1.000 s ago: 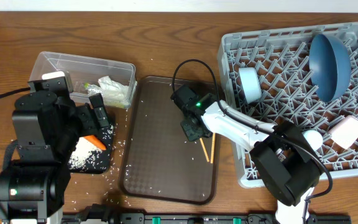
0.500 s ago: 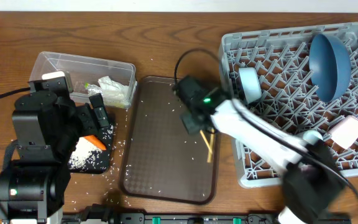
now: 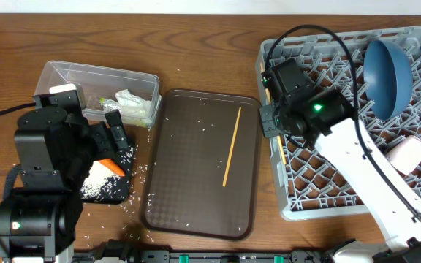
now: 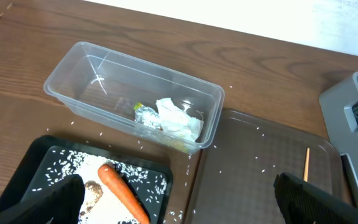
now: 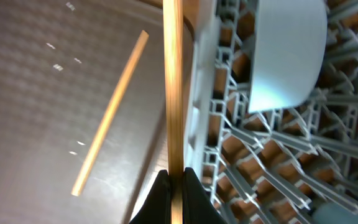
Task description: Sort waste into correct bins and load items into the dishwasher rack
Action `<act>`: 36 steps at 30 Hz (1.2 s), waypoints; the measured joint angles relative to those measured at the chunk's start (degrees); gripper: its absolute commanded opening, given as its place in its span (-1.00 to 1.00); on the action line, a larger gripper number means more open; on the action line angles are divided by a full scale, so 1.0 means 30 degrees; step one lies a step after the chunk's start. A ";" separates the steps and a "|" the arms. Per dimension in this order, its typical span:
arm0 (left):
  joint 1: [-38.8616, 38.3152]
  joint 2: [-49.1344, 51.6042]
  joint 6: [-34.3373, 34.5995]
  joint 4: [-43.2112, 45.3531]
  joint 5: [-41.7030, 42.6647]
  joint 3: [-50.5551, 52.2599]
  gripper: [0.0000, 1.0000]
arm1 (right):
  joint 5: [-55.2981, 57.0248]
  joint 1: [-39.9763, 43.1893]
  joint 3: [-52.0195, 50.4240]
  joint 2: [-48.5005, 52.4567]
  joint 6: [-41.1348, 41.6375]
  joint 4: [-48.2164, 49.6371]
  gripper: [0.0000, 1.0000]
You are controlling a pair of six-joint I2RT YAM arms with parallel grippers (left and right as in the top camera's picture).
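chopstick (image 5: 173, 93) off the tray (image 3: 196, 212), now at rack (image 3: 415, 36) edge
right gripper (image 5: 174, 182) pinched shut on it, swung over from the tray within the last second; loading looks next. second chopstick (image 3: 232, 146) lies alone on the tray. left gripper (image 4: 179, 202) wide, empty.

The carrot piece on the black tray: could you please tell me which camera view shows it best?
The left wrist view: the carrot piece lies almost fully visible on the black tray among rice grains. Overhead, only its orange end shows beside the left arm. The right wrist view does not show it.
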State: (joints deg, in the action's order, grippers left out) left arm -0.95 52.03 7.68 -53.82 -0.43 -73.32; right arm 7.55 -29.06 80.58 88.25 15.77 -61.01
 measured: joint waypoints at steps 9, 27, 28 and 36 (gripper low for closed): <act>0.0000 0.0000 0.0000 0.0000 0.0007 0.0000 0.96 | 0.1435 0.0182 -0.1129 0.0750 -0.0160 -0.0153 -0.98; 0.0000 0.0000 0.0000 0.0000 0.0000 0.0000 0.96 | 0.0605 -0.0510 -0.1231 0.0685 0.0517 0.1450 -0.56; 0.0000 0.0000 0.0000 0.0000 0.0007 0.0000 0.96 | 0.0277 -0.0750 -0.1202 0.0627 0.0525 0.1719 -0.56; 0.0000 0.0000 0.0000 -0.0007 0.0007 0.0000 0.96 | -0.0051 -0.3009 -0.1209 0.1384 0.1086 0.2783 -0.52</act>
State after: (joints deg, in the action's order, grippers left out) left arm -0.95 52.03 7.68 -53.84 -0.40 -73.32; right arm 7.40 -38.09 76.95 92.40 19.03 -52.66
